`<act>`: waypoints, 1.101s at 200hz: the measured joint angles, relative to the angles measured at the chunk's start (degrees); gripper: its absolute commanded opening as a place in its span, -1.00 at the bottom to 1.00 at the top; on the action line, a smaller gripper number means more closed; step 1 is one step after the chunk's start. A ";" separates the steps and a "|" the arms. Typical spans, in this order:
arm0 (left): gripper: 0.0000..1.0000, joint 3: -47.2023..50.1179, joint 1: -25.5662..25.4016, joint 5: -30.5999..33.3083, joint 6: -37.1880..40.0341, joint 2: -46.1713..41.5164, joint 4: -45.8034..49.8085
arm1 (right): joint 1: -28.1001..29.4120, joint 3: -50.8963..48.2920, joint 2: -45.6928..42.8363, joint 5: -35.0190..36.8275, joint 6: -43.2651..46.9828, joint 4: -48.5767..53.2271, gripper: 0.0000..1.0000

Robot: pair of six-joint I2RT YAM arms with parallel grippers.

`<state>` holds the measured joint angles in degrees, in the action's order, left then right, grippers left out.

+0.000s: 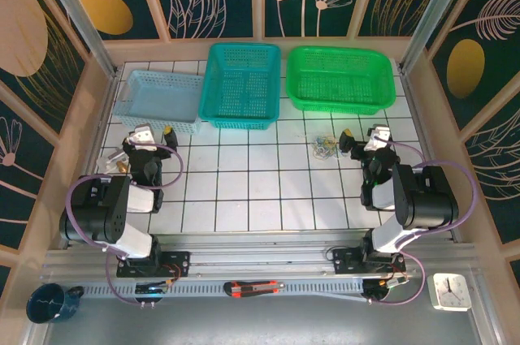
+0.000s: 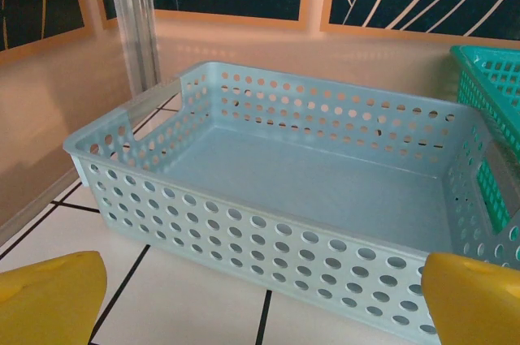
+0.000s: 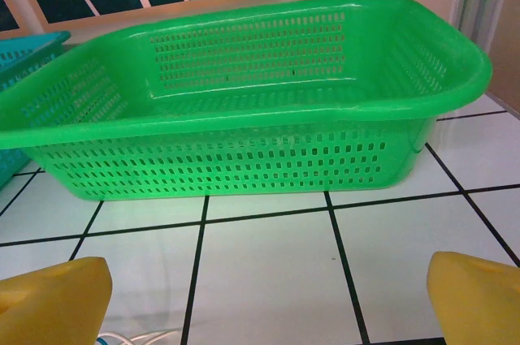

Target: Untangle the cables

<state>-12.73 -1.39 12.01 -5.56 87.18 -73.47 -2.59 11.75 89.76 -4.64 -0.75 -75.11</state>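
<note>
The cables [image 1: 323,147], a small bundle of thin curled blue, yellowish and whitish wires, lie on the white tiled desk [image 1: 244,191] just beside the right tool [image 1: 364,137], at its left side. The left tool [image 1: 149,132] is well apart from them. Both tools stand wide open and hold nothing. I judge the right arm should reach sideways first.

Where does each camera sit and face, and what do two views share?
Top external: above, behind, looking down at table and cables; left arm, right arm show.
Left wrist: low, facing the pale blue basket; yellow fingers.
Right wrist: low, facing the green basket; yellow fingers.
Shared: teal basket in both wrist views.
</note>
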 measured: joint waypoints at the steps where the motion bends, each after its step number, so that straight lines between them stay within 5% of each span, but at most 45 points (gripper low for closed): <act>1: 0.97 0.00 0.00 0.00 0.00 0.00 0.00 | 0.00 0.00 0.00 0.00 0.00 0.00 0.99; 220: 0.98 0.22 0.00 2.19 -0.07 0.00 -0.02 | -0.02 0.00 0.00 0.00 0.00 0.00 0.99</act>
<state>-12.51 -1.39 14.20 -5.63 87.18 -73.49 -2.61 11.75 89.76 -4.64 -0.75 -75.11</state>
